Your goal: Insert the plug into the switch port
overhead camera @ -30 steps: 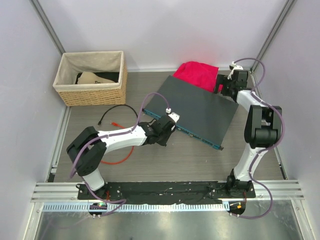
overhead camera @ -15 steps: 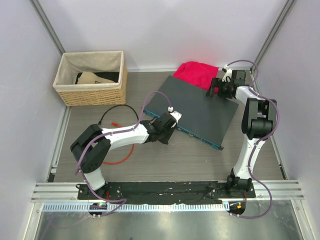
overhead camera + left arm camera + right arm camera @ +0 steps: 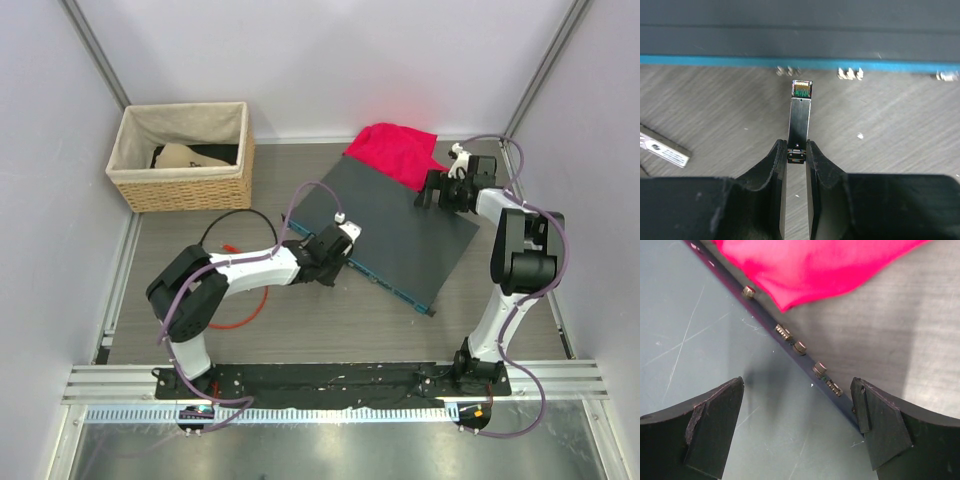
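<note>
The plug (image 3: 801, 117), a slim metal module, is clamped at its rear end between the narrowly set jaws of the left gripper (image 3: 796, 150), over the worktop (image 3: 715, 110). Its tip is pointed at the teal front face (image 3: 715, 60) of the switch (image 3: 400, 225) and stands just short of it. A single switch port cannot be made out. Farther back, the right gripper (image 3: 797, 390) is positioned wide open and empty over the switch's rear edge, beside the red cloth (image 3: 810, 265).

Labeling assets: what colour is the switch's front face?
Front face is teal-blue; best in left wrist view.
</note>
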You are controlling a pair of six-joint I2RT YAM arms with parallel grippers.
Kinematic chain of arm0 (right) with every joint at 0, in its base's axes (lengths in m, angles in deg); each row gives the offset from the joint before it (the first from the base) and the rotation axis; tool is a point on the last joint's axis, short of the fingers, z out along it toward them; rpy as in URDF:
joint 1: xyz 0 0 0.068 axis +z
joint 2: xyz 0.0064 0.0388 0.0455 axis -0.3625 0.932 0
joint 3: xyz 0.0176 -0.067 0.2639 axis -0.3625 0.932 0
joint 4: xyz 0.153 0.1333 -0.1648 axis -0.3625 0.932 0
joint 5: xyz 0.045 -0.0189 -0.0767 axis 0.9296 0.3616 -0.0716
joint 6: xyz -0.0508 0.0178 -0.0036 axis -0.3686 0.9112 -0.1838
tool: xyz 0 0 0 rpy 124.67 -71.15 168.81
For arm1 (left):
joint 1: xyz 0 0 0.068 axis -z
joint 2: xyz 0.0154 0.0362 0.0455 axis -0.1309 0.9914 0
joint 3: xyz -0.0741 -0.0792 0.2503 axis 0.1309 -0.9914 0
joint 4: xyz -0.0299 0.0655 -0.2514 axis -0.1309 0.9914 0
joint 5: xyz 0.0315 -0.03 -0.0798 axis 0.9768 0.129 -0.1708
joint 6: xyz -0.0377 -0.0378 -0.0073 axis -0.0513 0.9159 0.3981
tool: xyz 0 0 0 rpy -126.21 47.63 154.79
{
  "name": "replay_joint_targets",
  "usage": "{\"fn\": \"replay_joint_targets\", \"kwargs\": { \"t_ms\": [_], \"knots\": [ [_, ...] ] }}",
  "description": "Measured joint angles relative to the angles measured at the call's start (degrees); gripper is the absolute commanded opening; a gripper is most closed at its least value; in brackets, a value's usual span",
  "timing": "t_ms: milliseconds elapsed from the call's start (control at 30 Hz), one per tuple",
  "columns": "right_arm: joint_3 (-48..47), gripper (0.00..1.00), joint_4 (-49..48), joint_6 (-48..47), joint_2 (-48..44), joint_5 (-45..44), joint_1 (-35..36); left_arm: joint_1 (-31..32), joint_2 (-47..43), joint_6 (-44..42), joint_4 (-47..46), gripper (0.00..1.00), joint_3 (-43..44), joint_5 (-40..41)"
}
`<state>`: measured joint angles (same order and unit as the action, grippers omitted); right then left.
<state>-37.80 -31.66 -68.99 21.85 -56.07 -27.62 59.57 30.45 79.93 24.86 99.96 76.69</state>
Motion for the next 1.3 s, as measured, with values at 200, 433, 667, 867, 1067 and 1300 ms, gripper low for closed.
{"fn": "replay_joint_targets", "kwargs": {
  "t_ms": [200, 433, 667, 867, 1067, 1300],
  "knots": [
    [2.7, 0.98, -0.3, 0.8, -2.2, -0.8, 0.2, -2.6, 0.0, -1.3, 0.1, 0.0, -0.1, 0.9],
    [5.1, 0.98, -1.9, 1.2, -4.9, -1.7, 0.2, -3.8, 0.0, -2.6, 1.0, 0.0, -0.1, 2.1],
    [6.2, 0.98, -3.5, 2.0, -5.4, -1.8, 0.3, -3.8, 0.3, -2.6, 1.7, 0.0, -0.1, 2.1],
    [6.9, 0.98, -4.7, 2.3, -5.6, -1.8, 0.3, -3.9, 1.4, -2.5, 1.4, 0.0, 0.0, 2.0],
    [7.3, 0.98, -5.5, 2.8, -5.6, -1.8, 0.3, -4.5, 2.1, -2.2, 0.8, 0.0, 0.2, 1.5],
    [7.6, 0.99, -6.3, 3.6, -5.6, -1.8, 0.3, -4.8, 2.1, -2.2, -0.1, 0.0, 0.2, 0.8]
  ]
}}
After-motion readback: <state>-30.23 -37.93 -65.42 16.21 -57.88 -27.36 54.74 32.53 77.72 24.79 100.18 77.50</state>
